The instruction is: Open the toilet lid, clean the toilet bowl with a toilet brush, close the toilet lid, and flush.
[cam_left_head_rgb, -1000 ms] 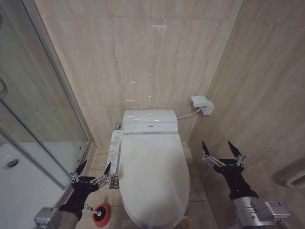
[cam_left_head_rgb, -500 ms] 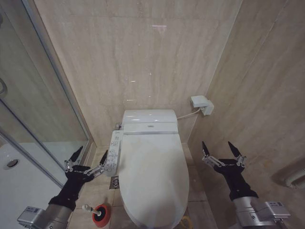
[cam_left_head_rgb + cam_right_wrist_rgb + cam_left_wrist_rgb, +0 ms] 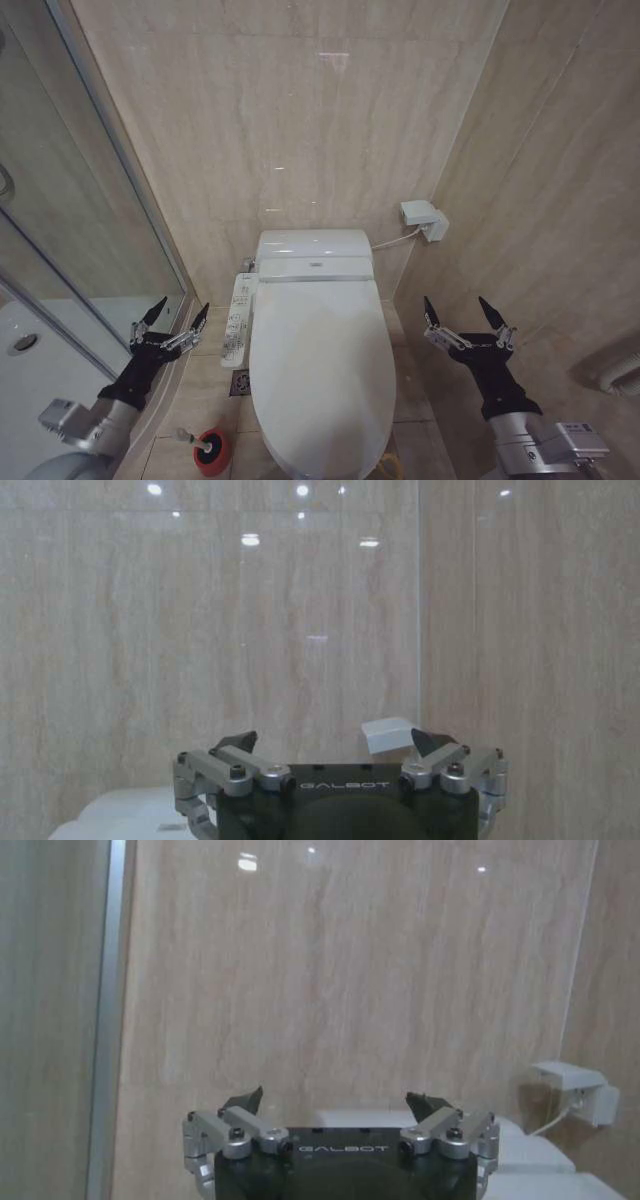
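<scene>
The toilet lid (image 3: 318,365) lies shut and flat over the bowl, its long axis running from the tank end at the back wall toward the robot, with the rounded front end nearest the camera; a bit of yellow strap (image 3: 388,466) shows at that front edge. The toilet brush (image 3: 190,439) stands in its small red holder cup (image 3: 211,446) on the floor tiles just left of the lid's front end, its white handle leaning toward the robot's left, the tip pointing to the shower side; the bristle head sits down in the cup and I cannot make it out clearly. The left gripper (image 3: 168,322) hangs in the air beside the glass shower door (image 3: 70,260), fingers spread wide and empty, pointing toward the back wall; the brush lies below it and nearer the robot, well apart from it. The side control panel (image 3: 238,318) of the toilet sits just to the right of this gripper. In the left wrist view the same gripper (image 3: 338,1106) faces the marble wall with its tips parted. The right gripper (image 3: 467,318) hovers right of the lid near the side wall, likewise spread and holding nothing, and in the right wrist view (image 3: 335,741) it faces the wall too, with the white wall box (image 3: 388,733) just behind one fingertip.
</scene>
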Controlling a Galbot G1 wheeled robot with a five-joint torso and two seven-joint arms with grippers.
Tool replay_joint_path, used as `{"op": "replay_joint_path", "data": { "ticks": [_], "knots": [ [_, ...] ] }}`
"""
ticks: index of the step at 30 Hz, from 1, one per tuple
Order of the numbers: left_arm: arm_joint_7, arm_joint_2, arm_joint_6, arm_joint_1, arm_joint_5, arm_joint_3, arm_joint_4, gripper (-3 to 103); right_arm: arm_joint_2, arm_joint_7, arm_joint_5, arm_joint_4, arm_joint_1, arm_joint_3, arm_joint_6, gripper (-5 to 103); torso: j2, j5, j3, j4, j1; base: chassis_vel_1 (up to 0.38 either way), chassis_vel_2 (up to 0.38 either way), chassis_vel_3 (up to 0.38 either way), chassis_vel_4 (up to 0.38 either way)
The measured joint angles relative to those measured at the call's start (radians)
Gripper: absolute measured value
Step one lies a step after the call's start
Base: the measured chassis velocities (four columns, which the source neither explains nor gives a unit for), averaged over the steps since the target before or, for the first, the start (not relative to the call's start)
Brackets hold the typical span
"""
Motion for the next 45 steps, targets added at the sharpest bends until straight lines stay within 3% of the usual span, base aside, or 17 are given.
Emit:
{"op": "replay_joint_path", "data": {
  "ticks": [7, 14, 15, 26, 30, 31, 43, 45],
  "knots": [
    [0.028, 0.092, -0.022, -0.131, -0.023, 0.028, 0.18, 96, 0.0, 0.0, 0.0, 0.0, 0.0, 0.0, 0.0, 100, 0.0, -0.0001, 0.0, -0.0001, 0.0, 0.0, 0.0, 0.0, 0.0],
    [0.044, 0.142, -0.027, -0.236, -0.062, 0.072, 0.282, 96, 0.0, 0.0, 0.0, 0.0, 0.0, 0.0, 0.0, 100, 0.0, 0.0001, 0.0, -0.0002, 0.0, 0.0, 0.0, 0.0, 0.0],
    [0.044, 0.149, -0.03, -0.253, -0.063, 0.082, 0.304, 89, 0.0, 0.0, 0.0, 0.0, 0.0, 0.0, 0.0, 100, 0.0, 0.0001, 0.0, -0.0001, 0.0, 0.0, 0.0, 0.0, 0.0],
    [0.052, 0.208, -0.069, -0.486, -0.072, 0.195, 0.581, 92, 0.0, 0.0, 0.0, 0.0, 0.0, 0.0, 0.0, 100, 0.0, 0.0002, 0.0, -0.0002, 0.0, 0.0, 0.0, 0.0, 0.0],
    [0.067, 0.224, -0.1, -0.594, -0.082, 0.298, 0.674, 92, 0.0, 0.0, 0.0, 0.0, 0.0, 0.0, 0.0, 100, 0.0, 0.0002, 0.0, -0.0002, 0.0, 0.0, 0.0, 0.0, 0.0],
    [0.071, 0.225, -0.113, -0.635, -0.078, 0.336, 0.711, 85, 0.0, 0.0, 0.0, 0.0, 0.0, 0.0, 0.0, 100, 0.0, 0.0002, 0.0, -0.0003, 0.0, 0.0, 0.0, 0.0, 0.0],
    [0.077, 0.231, -0.198, -0.944, -0.068, 0.6, 0.99, 86, 0.0, 0.0, 0.0, 0.0, 0.0, 0.0, 0.0, 100, 0.0, 0.0003, 0.0, -0.0002, 0.0, 0.0, 0.0, 0.0, 0.0],
    [0.089, 0.221, -0.224, -1.01, -0.063, 0.678, 1.05, 86, 0.0, 0.0, 0.0, 0.0, 0.0, 0.0, 0.0, 100, 0.0, 0.0003, 0.0, -0.0002, 0.0, 0.0, 0.0, 0.0, 0.0]
  ]
}}
